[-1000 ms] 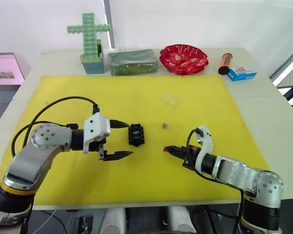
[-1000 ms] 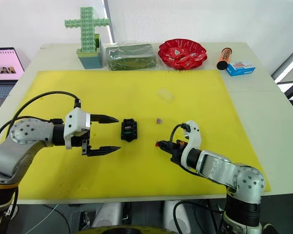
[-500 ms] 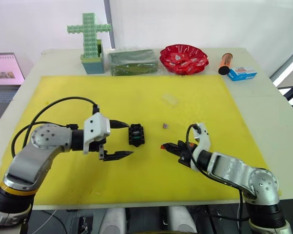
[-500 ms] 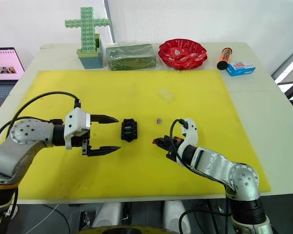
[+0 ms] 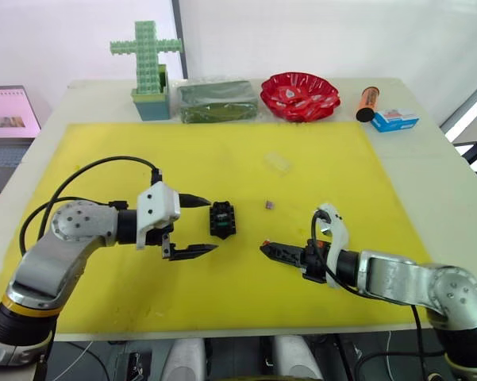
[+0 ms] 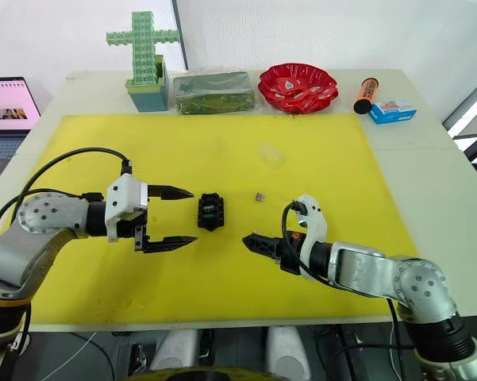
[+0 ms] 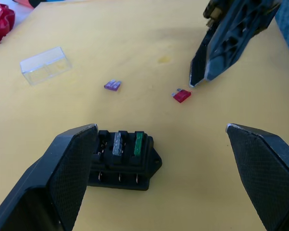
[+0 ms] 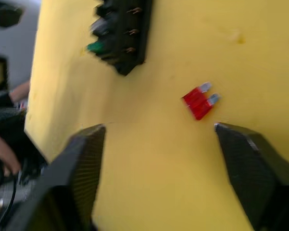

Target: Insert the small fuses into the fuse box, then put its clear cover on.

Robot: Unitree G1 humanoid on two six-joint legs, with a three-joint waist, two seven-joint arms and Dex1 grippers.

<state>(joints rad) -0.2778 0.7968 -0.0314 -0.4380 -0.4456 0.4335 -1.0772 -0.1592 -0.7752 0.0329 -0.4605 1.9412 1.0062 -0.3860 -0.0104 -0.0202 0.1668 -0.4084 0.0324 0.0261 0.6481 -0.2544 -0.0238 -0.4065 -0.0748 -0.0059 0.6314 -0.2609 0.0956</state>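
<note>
Lying flat on the yellow mat (image 5: 341, 175), the red fuse (image 7: 182, 96) sat free just beyond the right gripper (image 7: 202, 79), its two prongs pointing away from that gripper; from the head views it was nearly hidden at the fingertips. That gripper's fingers stood wide apart, empty. To the left, the left gripper (image 5: 195, 225) was also spread wide, empty, beside the fuse box (image 5: 222, 219). The box's long axis ran near to far, a green and a grey fuse seated inside. Farther off lay a mauve fuse (image 5: 268, 205), then the clear cover (image 5: 277, 163), faint against the yellow.
</note>
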